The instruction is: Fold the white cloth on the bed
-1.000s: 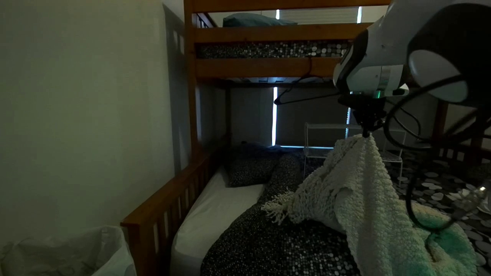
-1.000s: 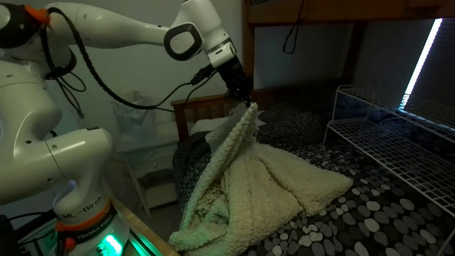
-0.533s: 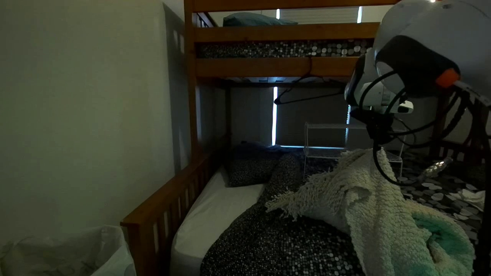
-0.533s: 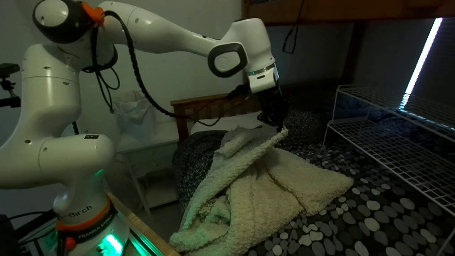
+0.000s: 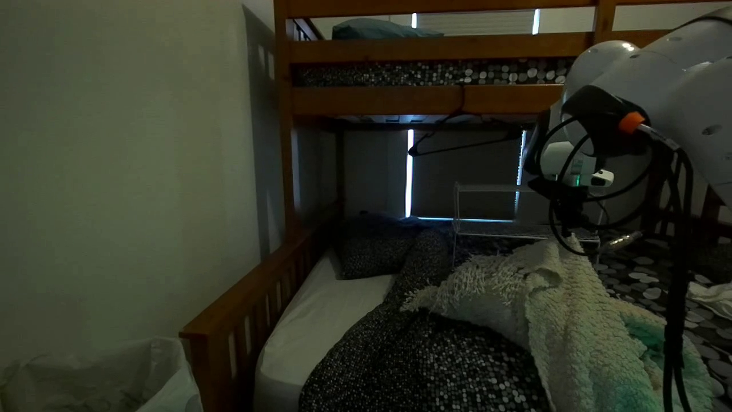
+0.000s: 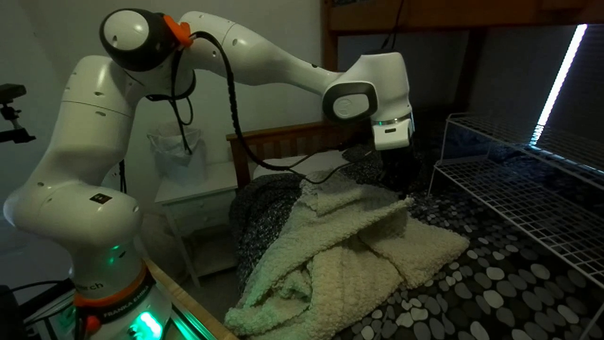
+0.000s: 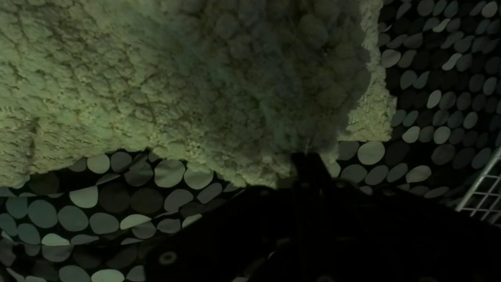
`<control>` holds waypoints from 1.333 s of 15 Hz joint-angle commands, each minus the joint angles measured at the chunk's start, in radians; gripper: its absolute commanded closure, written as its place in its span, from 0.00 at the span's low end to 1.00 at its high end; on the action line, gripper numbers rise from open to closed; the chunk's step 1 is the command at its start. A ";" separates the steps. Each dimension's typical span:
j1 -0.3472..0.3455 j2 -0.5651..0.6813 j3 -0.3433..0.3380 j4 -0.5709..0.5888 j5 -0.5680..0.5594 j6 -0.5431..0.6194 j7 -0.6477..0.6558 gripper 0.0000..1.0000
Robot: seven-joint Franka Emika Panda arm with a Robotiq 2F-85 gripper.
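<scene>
The white cloth point(image 5: 577, 320) lies bunched on the bed, with a fringed end towards the pillow in an exterior view. It also shows in the exterior view point(image 6: 344, 269), with one edge drawn up in a diagonal fold, and fills the upper left of the wrist view point(image 7: 98, 90). My gripper point(image 7: 307, 154) is shut on the cloth's edge, its fingertips together. The gripper also shows in both exterior views point(image 5: 566, 233) point(image 6: 406, 194), low over the bed, holding the edge a little above it. The bed point(image 5: 326, 315) has a white mattress and a dark speckled bedspread point(image 6: 495, 278).
A white wire rack point(image 6: 509, 182) stands on the bed near the gripper; its corner shows in the wrist view point(image 7: 483, 188). A black hanger point(image 5: 457, 147) hangs from the upper bunk rail point(image 5: 423, 102). A dark pillow point(image 5: 372, 254), white nightstand point(image 6: 198, 189) and lined bin point(image 6: 179, 146) stand beyond.
My gripper has moved down and across towards the wire rack, pulling the cloth's edge with it. The raised peak of cloth has sunk into a low diagonal fold.
</scene>
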 commanded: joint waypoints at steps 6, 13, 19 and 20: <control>-0.478 0.020 0.418 0.242 -0.205 0.062 0.201 0.99; -0.631 0.050 0.601 0.314 -0.271 0.143 0.318 0.99; -0.632 0.072 0.661 0.286 -0.396 0.166 0.364 0.99; -0.635 0.077 0.672 0.286 -0.407 0.164 0.366 0.99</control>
